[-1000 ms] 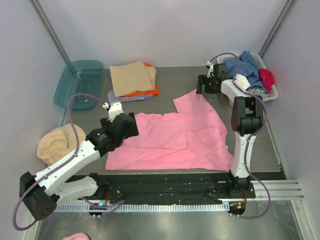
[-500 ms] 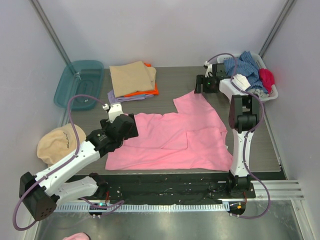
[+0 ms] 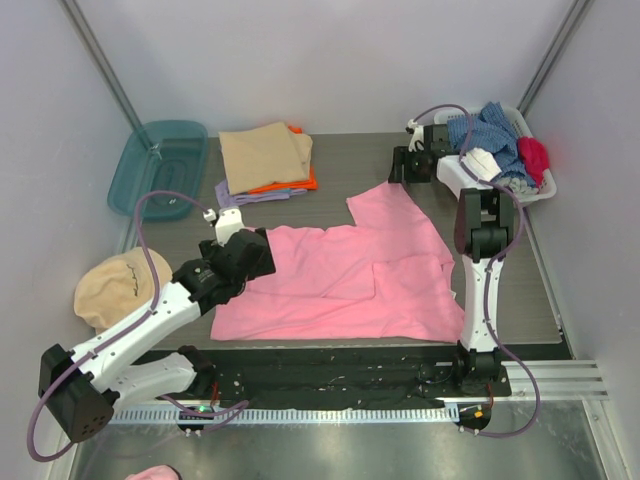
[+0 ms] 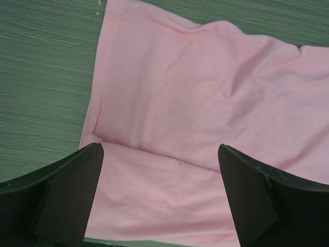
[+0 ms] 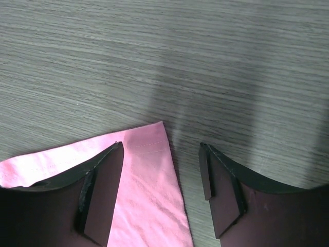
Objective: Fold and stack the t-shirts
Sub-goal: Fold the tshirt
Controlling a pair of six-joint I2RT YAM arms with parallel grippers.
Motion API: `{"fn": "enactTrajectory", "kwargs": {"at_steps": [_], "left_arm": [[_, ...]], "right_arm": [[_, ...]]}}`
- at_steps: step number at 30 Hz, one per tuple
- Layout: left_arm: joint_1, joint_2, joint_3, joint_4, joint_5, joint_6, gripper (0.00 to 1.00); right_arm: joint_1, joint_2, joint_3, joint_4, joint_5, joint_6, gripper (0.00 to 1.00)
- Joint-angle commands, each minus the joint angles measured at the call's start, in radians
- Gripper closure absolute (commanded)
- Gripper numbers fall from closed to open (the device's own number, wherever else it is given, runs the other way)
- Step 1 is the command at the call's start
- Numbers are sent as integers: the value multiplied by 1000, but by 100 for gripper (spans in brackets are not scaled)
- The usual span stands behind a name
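A bright pink t-shirt (image 3: 340, 280) lies spread and partly folded on the grey table. In the back-left stands a stack of folded t-shirts: tan (image 3: 265, 155) on top, orange (image 3: 303, 183) under it, lilac (image 3: 235, 193) at the bottom. My left gripper (image 3: 258, 252) hovers open over the pink shirt's left edge; in the left wrist view its jaws (image 4: 158, 149) stand wide above pink cloth (image 4: 205, 92). My right gripper (image 3: 400, 168) is low at the shirt's far corner. Its jaws (image 5: 160, 145) are open and straddle that hemmed corner (image 5: 154, 175) without pinching it.
A teal bin (image 3: 160, 165) sits at the back left. A round tan cap (image 3: 110, 285) lies at the left edge beside my left arm. A white basket (image 3: 545, 190) heaped with clothes stands at the back right, close behind my right gripper.
My right gripper has moved slightly left and down at the pink shirt's far corner and its jaws have narrowed. The left arm has hardly moved.
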Motion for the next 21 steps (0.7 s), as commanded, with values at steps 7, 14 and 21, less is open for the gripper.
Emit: {"fn": "enactTrajectory", "kwargs": {"at_steps": [7, 14, 21], "left_arm": [[18, -24, -17, 5, -9, -10, 0], [26, -40, -28, 7, -6, -10, 0], [69, -29, -34, 41, 10, 13, 0]], "right_arm": [[35, 40, 26, -71, -29, -37, 37], [40, 65, 59, -95, -19, -32, 50], [38, 77, 75, -115, -13, -28, 83]]}}
